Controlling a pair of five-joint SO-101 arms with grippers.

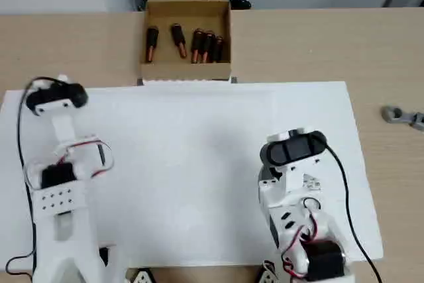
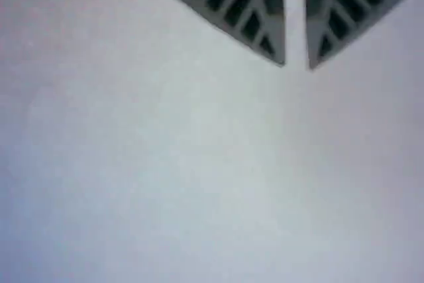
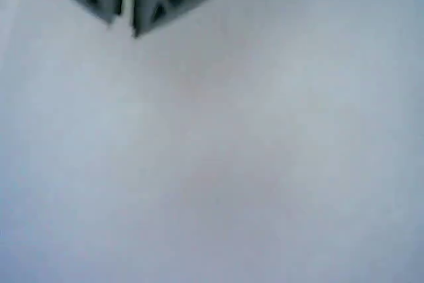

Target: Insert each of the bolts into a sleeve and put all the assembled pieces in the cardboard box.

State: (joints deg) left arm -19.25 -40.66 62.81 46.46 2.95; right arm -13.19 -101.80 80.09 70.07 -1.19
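Bolts sit inside sleeves now: five assembled pieces [image 1: 197, 46] lie in the cardboard box [image 1: 187, 6]. The box stands on the bench [image 1: 384, 51] at the far side, touching the far edge of the white sheet [image 1: 185, 164]. Each piece lies flat on the box floor. Their long sides point mostly away from the arms, and some lean a little. Three lie close together, and two lie a bit apart.

Both arms are pulled back over the white sheet, well apart from the box. One arm [image 1: 56, 97] has its head near the sheet's side edge. The other arm [image 1: 291, 147] is closer to the near edge. The box lies ahead of both, and I cannot say which arm is nearer. Nothing stands between them and the box.

The left jaws are almost pressed together, with only a thin slit, and they grip nothing. The right jaws look the same.

A small metal tool [image 1: 397, 116] lies on the bench off to one side, out of the way.

I think the job is finished.
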